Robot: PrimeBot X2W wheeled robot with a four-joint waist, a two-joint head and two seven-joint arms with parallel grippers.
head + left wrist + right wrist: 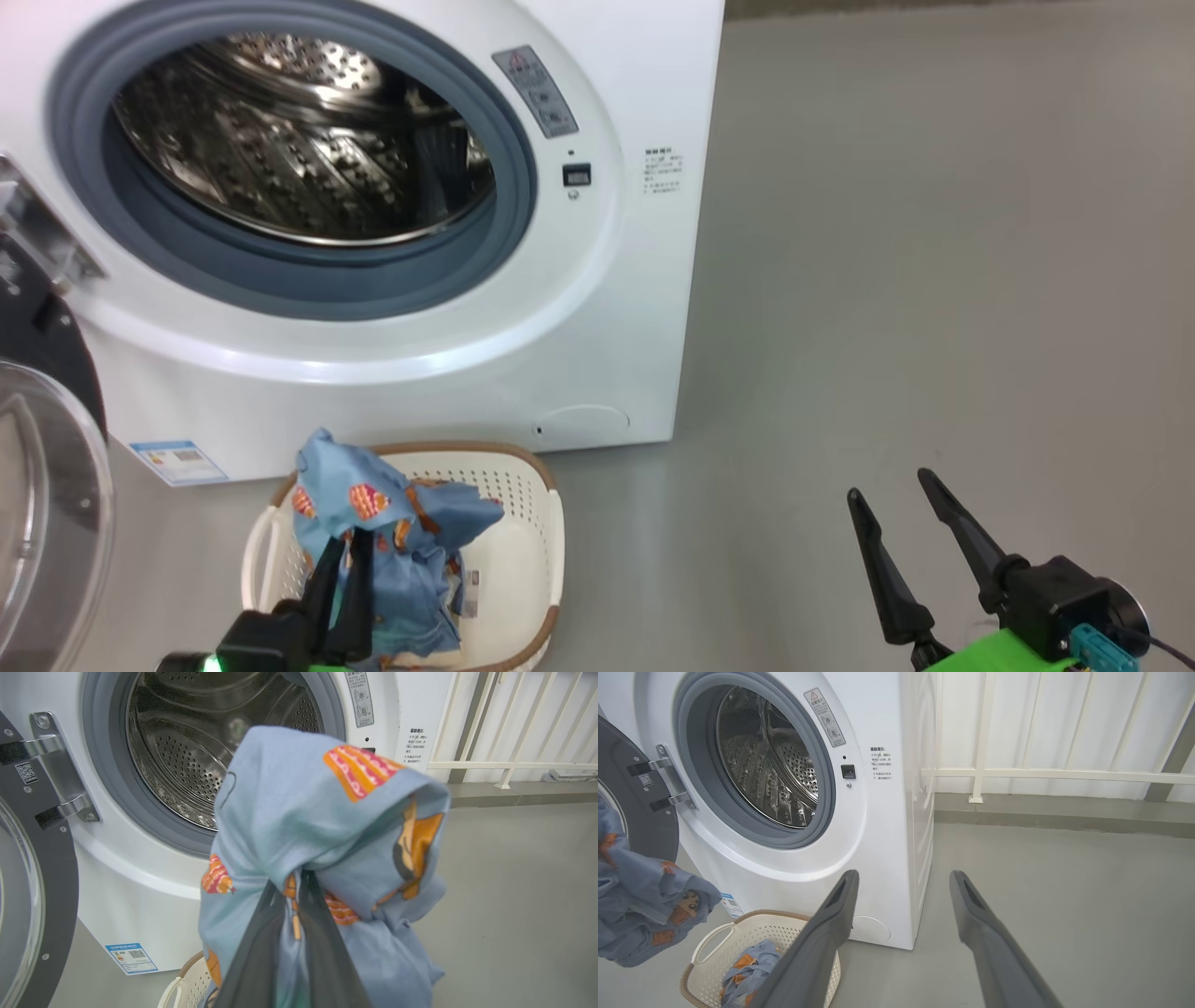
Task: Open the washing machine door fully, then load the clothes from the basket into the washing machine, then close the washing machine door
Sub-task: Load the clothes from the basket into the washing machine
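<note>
Closest in, the left pincer (294, 884) is clamped narrow on a bunched fold of the clothes (299, 802), a light-blue piece with orange prints, lifted clear above the basket (523, 551) and hanging in front of the washing machine (597, 327), below its mouth. The washing machine door (56, 355) stands swung out on the left, and the steel drum (299, 140) looks empty from here. Over on the right, the right pincer (889, 485) hovers spread wide above the bare floor (934, 280), holding nothing. Now the danger: the grip looks to be on a fold only, and a long tail droops beneath it, so a quick swing could shake the piece loose. That tail could also snag on the grey-blue rubber ring (308, 289) and leave cloth draped over the lip where the door must seal. The arm's path runs close to the open door too, and a brush there could knock it. Hard to judge: the fingertips are buried in fabric, so how much cloth sits between them cannot be told. The held piece blocks much of the basket in the head view. A second blue piece (749, 961) lies inside it in the right wrist view, with any more beneath hidden. The door is cut off at the frame edge, so how far it is open is uncertain.
</note>
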